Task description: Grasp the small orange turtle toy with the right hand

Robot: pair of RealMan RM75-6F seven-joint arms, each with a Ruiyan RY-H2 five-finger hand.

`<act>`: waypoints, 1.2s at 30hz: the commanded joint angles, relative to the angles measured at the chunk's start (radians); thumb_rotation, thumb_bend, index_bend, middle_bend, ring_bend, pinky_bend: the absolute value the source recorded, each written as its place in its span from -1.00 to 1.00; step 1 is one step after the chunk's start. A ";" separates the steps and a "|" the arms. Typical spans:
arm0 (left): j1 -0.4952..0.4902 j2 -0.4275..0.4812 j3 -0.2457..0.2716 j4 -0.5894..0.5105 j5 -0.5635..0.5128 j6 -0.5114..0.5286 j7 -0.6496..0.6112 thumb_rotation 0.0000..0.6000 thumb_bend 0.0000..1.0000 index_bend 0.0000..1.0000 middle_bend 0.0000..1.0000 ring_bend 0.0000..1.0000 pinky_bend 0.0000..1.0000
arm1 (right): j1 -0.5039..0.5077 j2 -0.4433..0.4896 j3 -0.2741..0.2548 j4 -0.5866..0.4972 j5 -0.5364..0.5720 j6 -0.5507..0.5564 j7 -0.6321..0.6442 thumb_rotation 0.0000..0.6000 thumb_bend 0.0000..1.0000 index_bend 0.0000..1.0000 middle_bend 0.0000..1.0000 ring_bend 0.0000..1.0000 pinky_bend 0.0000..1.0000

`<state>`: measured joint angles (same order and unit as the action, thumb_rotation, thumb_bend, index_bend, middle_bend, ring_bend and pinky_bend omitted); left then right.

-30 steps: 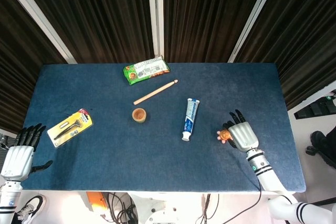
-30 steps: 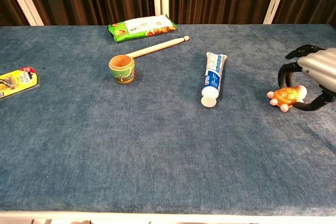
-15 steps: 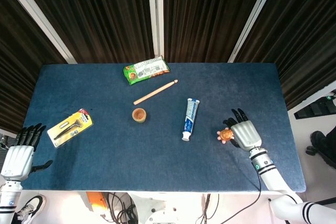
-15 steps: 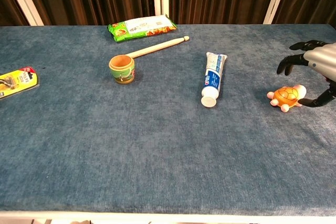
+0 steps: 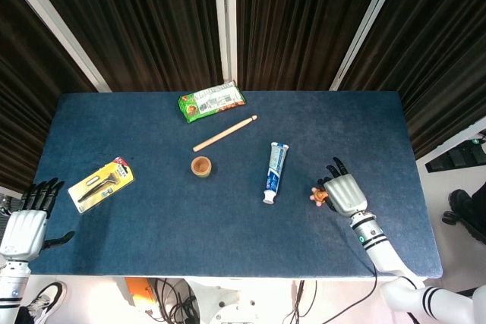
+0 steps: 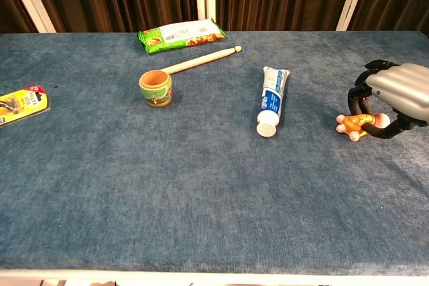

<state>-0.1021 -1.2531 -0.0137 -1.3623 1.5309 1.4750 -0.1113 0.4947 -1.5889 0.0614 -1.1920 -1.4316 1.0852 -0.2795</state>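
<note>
The small orange turtle toy (image 6: 355, 124) lies on the blue table near its right side, and in the head view only its edge (image 5: 320, 196) shows beside my hand. My right hand (image 6: 394, 92) is down over it, fingers curled around the back and thumb at the front, gripping the toy. Seen from the head, that right hand (image 5: 343, 192) covers most of the turtle. My left hand (image 5: 26, 225) hangs off the table's left front corner with fingers apart, holding nothing.
A toothpaste tube (image 6: 271, 100) lies left of the turtle. Further left stand a small wooden cup (image 6: 155, 88) and a wooden stick (image 6: 201, 60). A green snack packet (image 6: 181, 34) sits at the back and a yellow razor pack (image 5: 101, 183) at the left.
My right hand moved left onto the turtle and its fingers closed around it; half a second ago they were spread apart above and beside the toy. The turtle shifted slightly left.
</note>
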 commanded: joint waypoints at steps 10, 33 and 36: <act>0.003 0.003 0.001 0.002 0.002 0.004 -0.001 1.00 -0.88 -0.89 -1.00 -1.00 -1.00 | -0.006 0.001 -0.004 0.019 -0.007 0.013 0.015 1.00 -0.14 0.59 0.49 -0.42 -1.00; 0.001 0.000 0.004 -0.002 0.001 -0.004 0.006 1.00 -0.88 -0.89 -1.00 -1.00 -1.00 | -0.008 0.097 0.013 -0.139 0.098 -0.046 -0.077 1.00 -0.35 -0.59 -0.41 -0.97 -1.00; 0.002 0.000 0.005 0.000 0.000 -0.004 0.004 1.00 -0.88 -0.89 -1.00 -1.00 -1.00 | -0.002 0.090 0.008 -0.137 0.118 -0.070 -0.106 1.00 -0.35 -0.56 -0.42 -0.97 -1.00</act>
<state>-0.0998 -1.2529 -0.0090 -1.3620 1.5311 1.4711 -0.1075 0.4891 -1.4946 0.0724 -1.3298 -1.3242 1.0258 -0.3733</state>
